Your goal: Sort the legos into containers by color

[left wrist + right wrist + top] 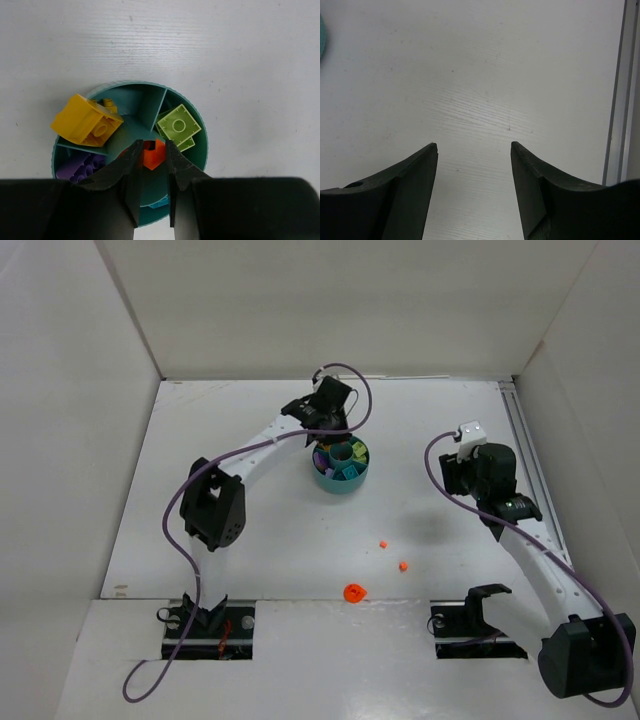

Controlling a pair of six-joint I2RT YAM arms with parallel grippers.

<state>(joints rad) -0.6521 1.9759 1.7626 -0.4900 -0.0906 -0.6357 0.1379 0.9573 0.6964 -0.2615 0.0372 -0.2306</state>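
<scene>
The round teal dish (341, 466) stands mid-table; it fills only part of the left wrist view (195, 117). My left gripper (151, 146) hangs over its centre cup, shut on an orange lego (153, 155). The ring sections hold a yellow lego (85, 121), lime green legos (179, 125), purple legos (80, 167) and a turquoise piece (159, 203). Three orange pieces lie on the table: two small dots (383, 544) (403, 566) and a larger round one (354, 592). My right gripper (474, 146) is open and empty above bare table, right of the dish.
White walls close in the table on three sides. A metal rail (615, 100) runs along the right edge, close to my right gripper. The arm bases sit at the near edge (205, 620).
</scene>
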